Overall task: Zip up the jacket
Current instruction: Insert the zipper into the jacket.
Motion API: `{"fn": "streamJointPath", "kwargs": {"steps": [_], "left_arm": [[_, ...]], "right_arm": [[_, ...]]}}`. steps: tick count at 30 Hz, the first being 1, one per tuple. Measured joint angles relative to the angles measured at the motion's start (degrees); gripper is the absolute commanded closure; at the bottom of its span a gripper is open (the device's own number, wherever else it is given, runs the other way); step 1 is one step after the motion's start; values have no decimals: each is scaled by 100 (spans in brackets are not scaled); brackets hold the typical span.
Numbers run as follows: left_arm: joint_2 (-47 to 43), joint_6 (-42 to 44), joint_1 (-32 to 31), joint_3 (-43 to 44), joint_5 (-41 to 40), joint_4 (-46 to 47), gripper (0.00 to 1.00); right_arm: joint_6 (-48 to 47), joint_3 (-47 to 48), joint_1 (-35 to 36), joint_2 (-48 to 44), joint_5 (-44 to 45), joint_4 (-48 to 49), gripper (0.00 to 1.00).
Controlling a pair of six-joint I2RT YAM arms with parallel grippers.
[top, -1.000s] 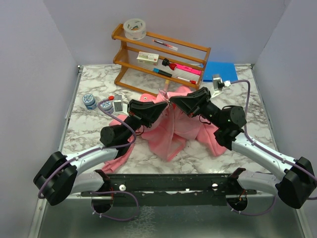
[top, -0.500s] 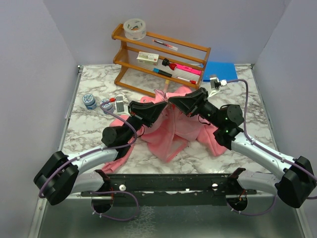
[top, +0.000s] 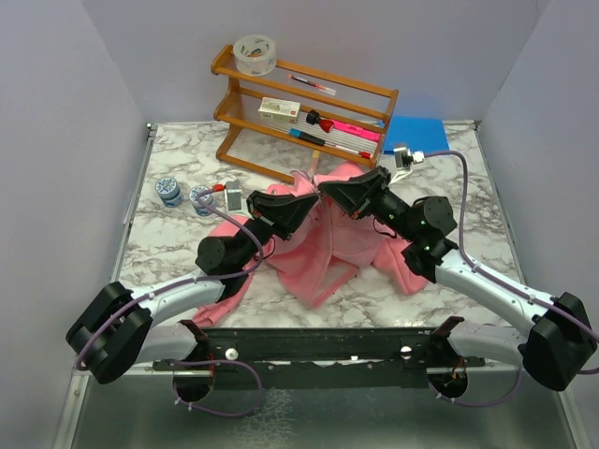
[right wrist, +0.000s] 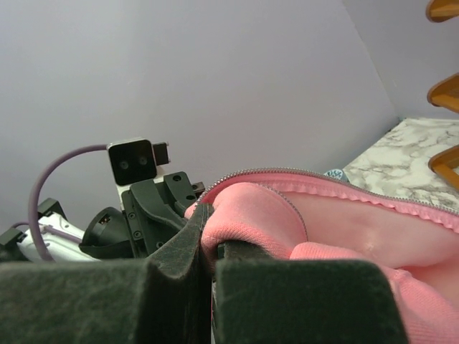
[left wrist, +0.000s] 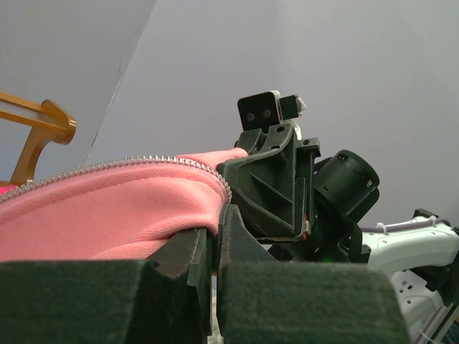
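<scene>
Arms angled inward; left pincer and right pincer tight on lifted jacket

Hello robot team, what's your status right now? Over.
Status: left fingers and right fingers shut on jacket edges. Its zipper open there. Nothing blocking seen.

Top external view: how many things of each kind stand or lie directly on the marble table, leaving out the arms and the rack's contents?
jacket: 1
wooden rack: 1
round blue tins: 2
blue flat pad: 1
Total: 5
</scene>
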Motion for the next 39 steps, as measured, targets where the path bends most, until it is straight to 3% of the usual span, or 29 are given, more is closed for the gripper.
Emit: {"fn": "streamJointPath", "kwargs": {"steps": [19,29,39], "left_arm": [[726,-13,0,-911,365,-201,100],[820,-616,-457,-1379,463,-525,100],[920,-1340,-743,-1963,210,-728,100]], "right_arm": [[-295,-1373,-35,11,291,-354,100],[-109,-1956,28,-623,289,-1427,100],[221,-2426,197,-643,96,-1762,100]]}}
